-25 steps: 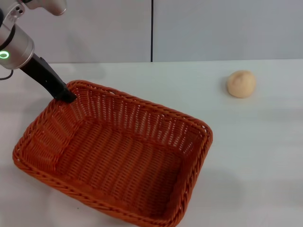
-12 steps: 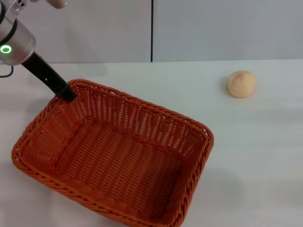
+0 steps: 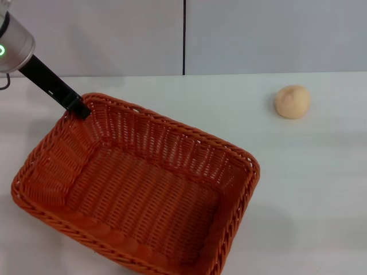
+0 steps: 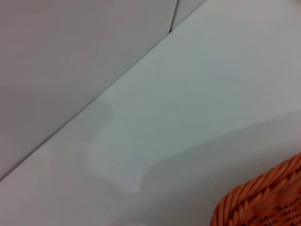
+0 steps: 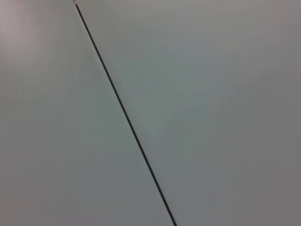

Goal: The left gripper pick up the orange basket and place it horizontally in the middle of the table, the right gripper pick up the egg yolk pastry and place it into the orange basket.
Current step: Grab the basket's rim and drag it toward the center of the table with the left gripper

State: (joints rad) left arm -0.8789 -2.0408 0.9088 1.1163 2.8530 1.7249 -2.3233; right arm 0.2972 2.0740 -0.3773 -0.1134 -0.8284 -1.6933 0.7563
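Observation:
The orange basket (image 3: 137,183) fills the left and middle of the head view, skewed, with one corner toward the far left. My left gripper (image 3: 79,108) comes in from the upper left on its black arm and is shut on the basket's rim at that far-left corner. A bit of the woven rim of the basket (image 4: 263,202) shows in the left wrist view. The egg yolk pastry (image 3: 292,101) rests on the white table (image 3: 298,189) at the far right, well apart from the basket. The right gripper is out of view.
A grey wall (image 3: 258,34) with a dark vertical seam runs behind the table. The right wrist view holds only that wall (image 5: 211,94) and seam. Bare tabletop lies between basket and pastry.
My left gripper has moved up and to the left, and the basket's held corner has gone with it. The whole basket has shifted slightly. The pastry has stayed put.

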